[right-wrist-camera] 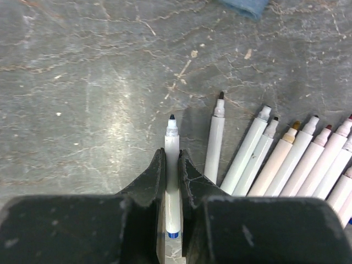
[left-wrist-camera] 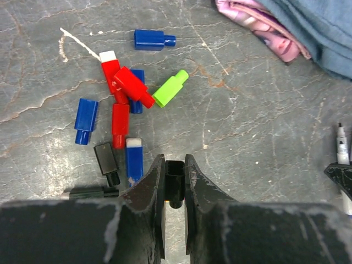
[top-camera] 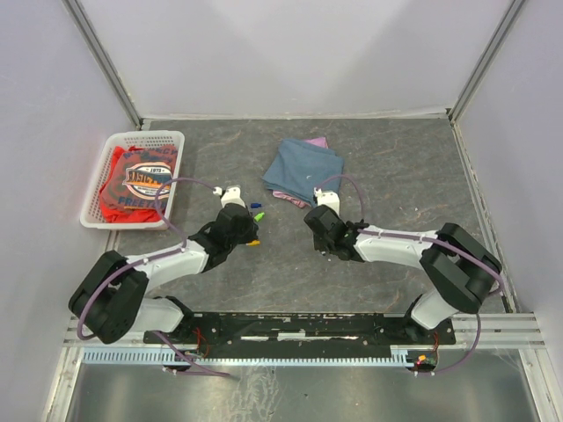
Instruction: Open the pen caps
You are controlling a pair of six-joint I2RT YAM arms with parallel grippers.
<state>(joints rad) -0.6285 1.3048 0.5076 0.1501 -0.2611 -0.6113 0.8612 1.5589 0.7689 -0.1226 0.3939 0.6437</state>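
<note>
Premises: a robotics laboratory test cell, not a domestic setting. The grey stone-patterned table (top-camera: 396,264) is enclosed on three sides by plain white panels (top-camera: 299,53), with metal posts (top-camera: 104,61) at the far corners. Along the near edge, two robot arms (top-camera: 167,259) stand on a black base plate (top-camera: 299,327) fixed to aluminium rails (top-camera: 519,330). Cables (top-camera: 176,186) run exposed.

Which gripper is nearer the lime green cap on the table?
Left. The left gripper, shut on a black cap, sits just short of the green cap; the right gripper, holding a pen, is farther right, near the blue cloth.
</note>
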